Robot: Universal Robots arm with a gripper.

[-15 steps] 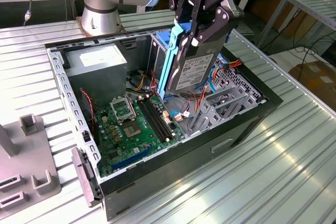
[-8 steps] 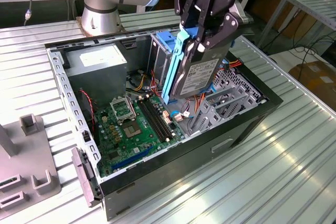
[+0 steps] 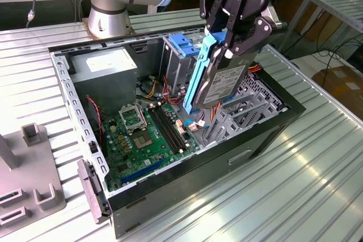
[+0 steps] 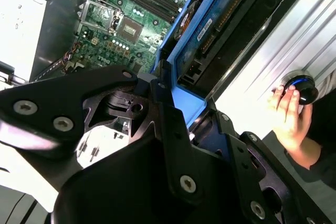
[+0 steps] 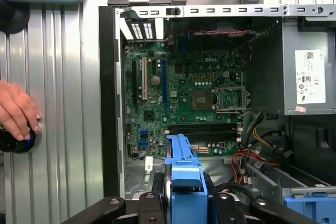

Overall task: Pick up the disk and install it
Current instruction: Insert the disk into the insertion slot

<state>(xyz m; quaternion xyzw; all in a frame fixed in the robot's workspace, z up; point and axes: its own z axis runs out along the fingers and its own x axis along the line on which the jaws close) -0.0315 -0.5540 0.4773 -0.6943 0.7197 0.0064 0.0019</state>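
While the claw [image 3: 231, 49] pinches the disk [image 3: 226, 80] on edge above the open computer case [image 3: 266, 134], the pickup looks done; installing remains; in the exterior view the drive cage [image 3: 177, 63] stands at nine o'clock of the disk, near it.

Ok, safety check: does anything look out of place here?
Yes: a person's hand rests on a round black knob on the table beside the open computer case. The pincer holds the blue-framed grey metal disk on edge over the case.
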